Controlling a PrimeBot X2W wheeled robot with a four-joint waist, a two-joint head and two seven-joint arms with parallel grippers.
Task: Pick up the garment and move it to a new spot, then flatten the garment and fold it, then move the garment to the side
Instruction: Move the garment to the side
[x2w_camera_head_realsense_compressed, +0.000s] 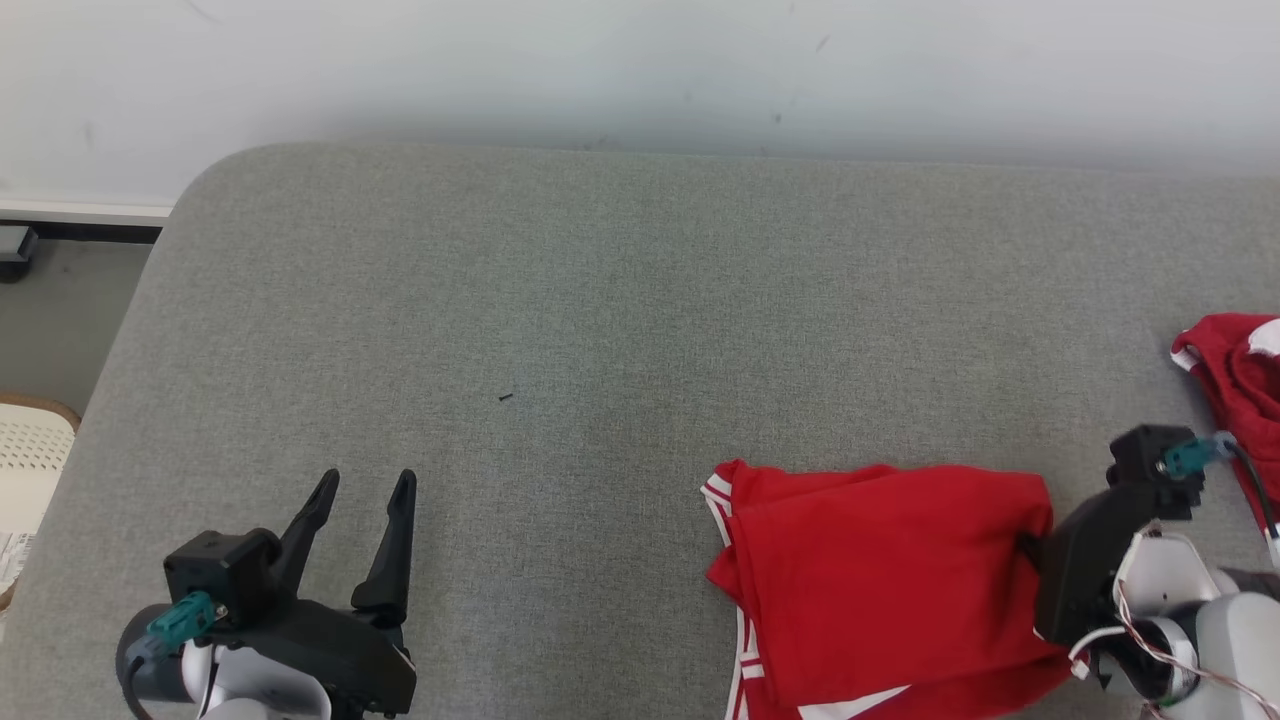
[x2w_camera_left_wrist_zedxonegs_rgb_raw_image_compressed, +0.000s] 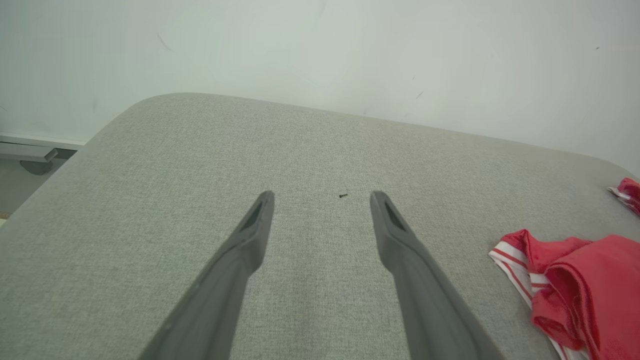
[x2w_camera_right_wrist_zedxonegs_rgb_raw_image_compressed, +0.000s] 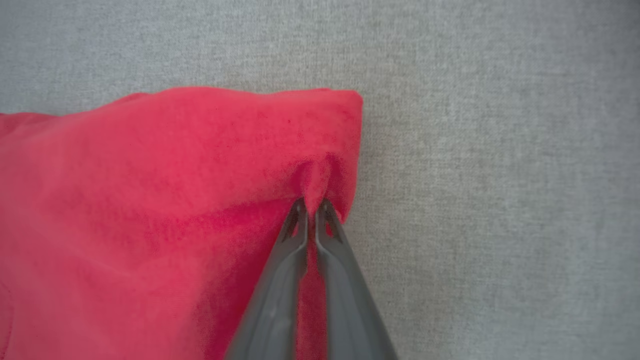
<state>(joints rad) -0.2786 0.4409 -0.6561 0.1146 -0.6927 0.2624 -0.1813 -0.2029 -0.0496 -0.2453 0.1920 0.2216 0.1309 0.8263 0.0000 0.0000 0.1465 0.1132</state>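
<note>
Right gripper (x2w_camera_right_wrist_zedxonegs_rgb_raw_image_compressed: 314, 207): fingers pressed together on a pinched ridge of red cloth, clenched on the garment just inside its corner.
Grip point: judged to be chosen near a corner, so that the folded garment can be dragged aside still folded.
Garment (x2w_camera_head_realsense_compressed: 880, 580): red with white striped trim, lying loosely doubled on the near right part of the grey upholstered surface (x2w_camera_head_realsense_compressed: 600, 300). The cloth around the pinch rests on that surface and is not yet lifted.
Left gripper (x2w_camera_head_realsense_compressed: 366, 482): fingers spread wide, holding nothing, positioned over bare upholstery well apart from the garment. Judged to be parked clear of the working arm.
Bare area: the centre and left of the surface are free apart from a small dark speck (x2w_camera_head_realsense_compressed: 505, 397), though the garment's likely new spot is at the far right.
Second red item (x2w_camera_head_realsense_compressed: 1235, 370): at the far right edge, apart from the gripped garment.
Task stage: garment folded and gripped for the final move to the side.
</note>
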